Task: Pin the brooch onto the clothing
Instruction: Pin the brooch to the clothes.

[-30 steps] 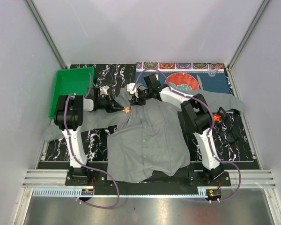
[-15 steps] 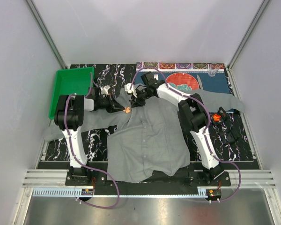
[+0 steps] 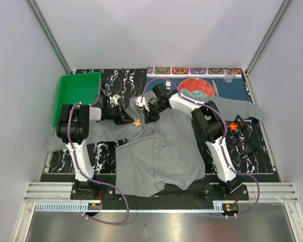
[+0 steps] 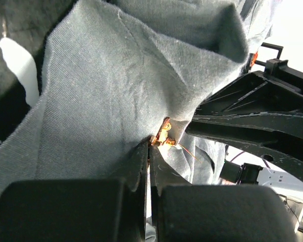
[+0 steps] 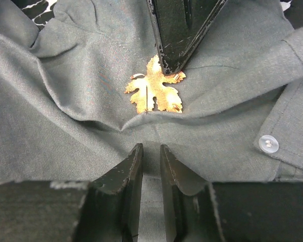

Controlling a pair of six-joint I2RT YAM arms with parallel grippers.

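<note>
The clothing [image 3: 161, 151], a grey buttoned shirt, lies spread across the table's middle. A gold leaf-shaped brooch [image 3: 137, 122] sits at its upper left, near the collar. My left gripper [image 3: 133, 120] is shut on the brooch's edge. In the left wrist view the brooch [image 4: 164, 136] shows just past the closed tips [image 4: 150, 146], against bunched cloth [image 4: 101, 91]. In the right wrist view the brooch [image 5: 154, 93] lies flat on the shirt [image 5: 65, 116], with the left fingers [image 5: 179, 35] pinching its top. My right gripper [image 5: 151, 151] stands just below it, jaws narrowly apart over a fold.
A green tray [image 3: 78, 96] stands at the back left. A blue patterned placemat [image 3: 207, 85] lies at the back right, partly under the shirt's sleeve. A small orange object [image 3: 234, 125] rests near the right edge. A pale button [image 5: 268, 143] sits right of the right gripper.
My right gripper has come nearer and down towards the brooch, and its jaws have parted slightly. The left gripper with the brooch has shifted only a little.
</note>
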